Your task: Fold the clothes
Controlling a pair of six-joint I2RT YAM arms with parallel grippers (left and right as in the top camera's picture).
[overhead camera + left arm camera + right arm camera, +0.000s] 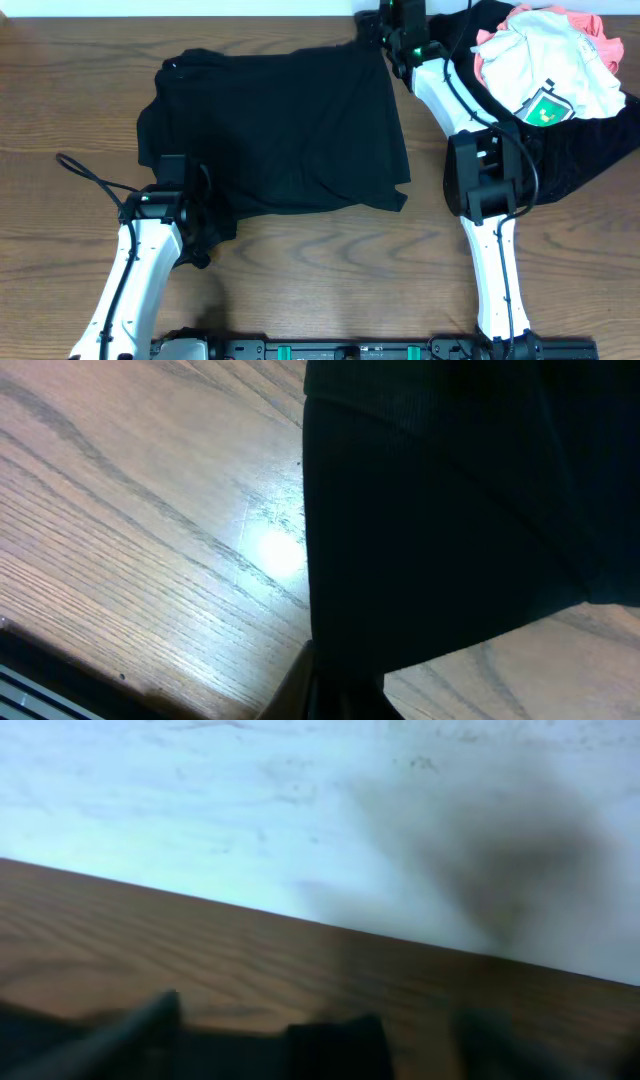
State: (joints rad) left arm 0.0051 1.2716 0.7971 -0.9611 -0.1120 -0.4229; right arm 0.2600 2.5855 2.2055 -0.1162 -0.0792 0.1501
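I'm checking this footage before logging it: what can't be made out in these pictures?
Right gripper: right wrist view blurred, open or shut unclear.
Left gripper: left wrist view, partly covered by the spread black fabric shirt.
Crumpled white fabric shirt: green print too small overhead to read.

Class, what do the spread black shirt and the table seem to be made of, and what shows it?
The black shirt: soft knit fabric, probably cotton, matte; drapes and creases, with a ribbed-looking band in the left wrist view. The table: wood or wood-look laminate, slightly glossy; grain lines and a glare spot.
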